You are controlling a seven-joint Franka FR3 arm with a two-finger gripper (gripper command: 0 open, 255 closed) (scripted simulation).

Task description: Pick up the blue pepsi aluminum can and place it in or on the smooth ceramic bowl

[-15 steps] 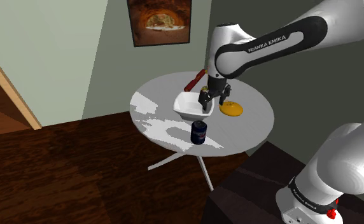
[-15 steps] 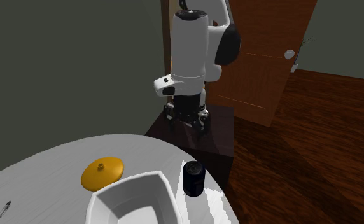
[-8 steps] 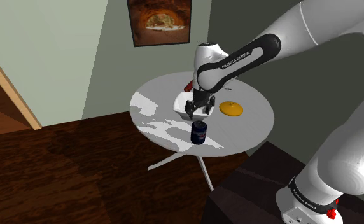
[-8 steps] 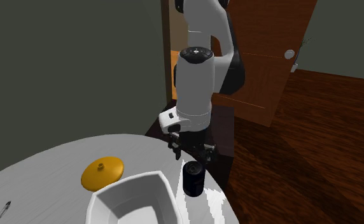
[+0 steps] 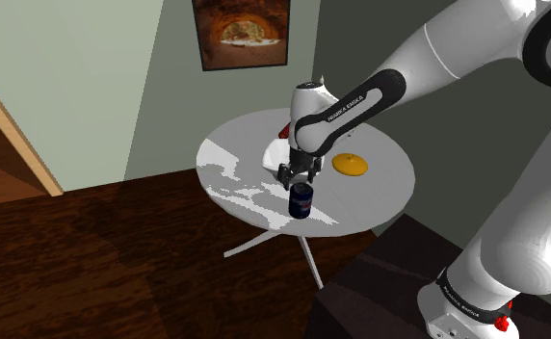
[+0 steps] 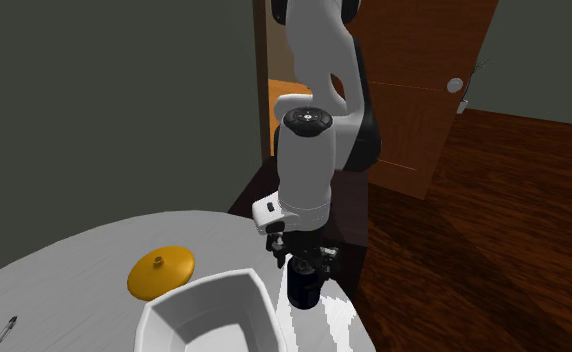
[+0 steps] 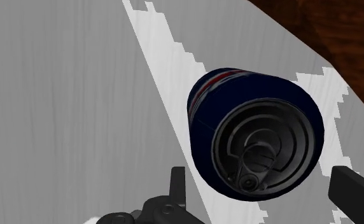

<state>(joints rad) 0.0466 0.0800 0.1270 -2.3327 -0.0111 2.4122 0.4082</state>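
Observation:
A dark blue can (image 5: 302,201) with a red and white band stands upright near the edge of the round grey table (image 5: 380,193). My gripper (image 5: 298,180) hangs just above it, open. In the wrist view the can's grey top (image 7: 260,153) lies between the two black fingers (image 7: 176,184), which stand wide apart and do not touch it. From the second exterior view the gripper (image 6: 302,252) straddles the top of the can (image 6: 304,288). The white, squarish bowl (image 6: 209,315) sits beside the can; in the shoulder view the arm partly covers the bowl (image 5: 273,154).
An orange lid (image 5: 350,165) with a small knob lies on the table beyond the bowl, and a red object (image 5: 285,129) rests at the far side. A pen (image 6: 2,330) lies near the table's other edge. Dark wood floor (image 5: 119,260) surrounds the table.
The gripper has moved from my side of the table out to the can and come down until its open fingers sit around the can's top. The can and bowl have not moved.

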